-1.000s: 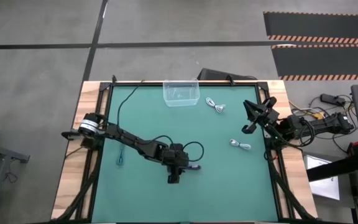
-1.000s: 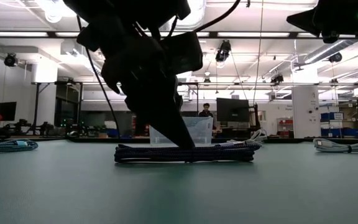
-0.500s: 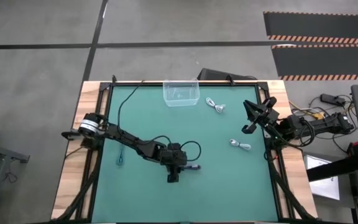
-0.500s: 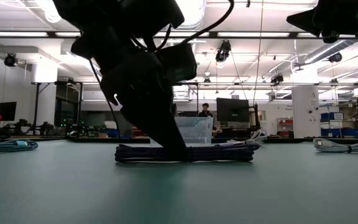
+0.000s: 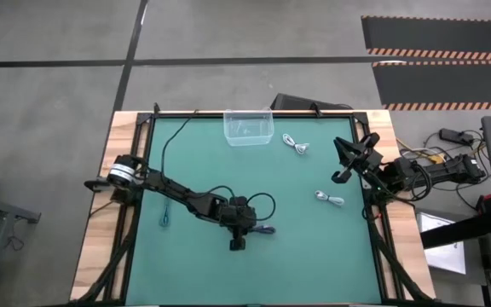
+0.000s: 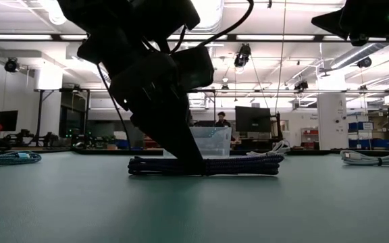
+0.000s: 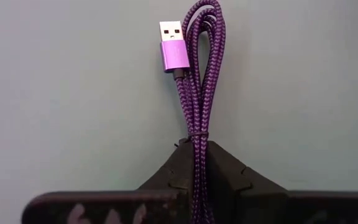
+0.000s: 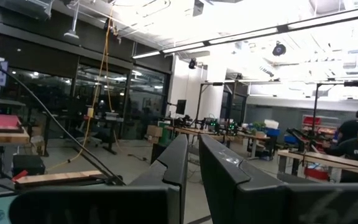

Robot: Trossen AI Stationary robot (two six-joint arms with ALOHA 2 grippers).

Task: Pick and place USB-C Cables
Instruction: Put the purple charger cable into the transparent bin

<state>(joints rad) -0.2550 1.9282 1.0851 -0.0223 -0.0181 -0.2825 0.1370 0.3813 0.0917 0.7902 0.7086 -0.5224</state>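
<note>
Left gripper (image 7: 197, 163) pinches braided purple cable bundle (image 7: 197, 81) mid-table; lift straight up, w/ grip firm. Right gripper (image 5: 344, 159) nearly closed, empty.

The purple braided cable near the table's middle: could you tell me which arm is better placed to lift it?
Left. Its gripper is already shut around the purple cable; the right gripper waits at the table's edge.

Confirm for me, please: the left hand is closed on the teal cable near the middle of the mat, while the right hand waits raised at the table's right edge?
Not quite: the cable is purple, a braided bundle with a purple USB plug, as the left wrist view shows. The left hand is indeed closed on it mid-mat, and the right hand waits at the right edge.
</note>
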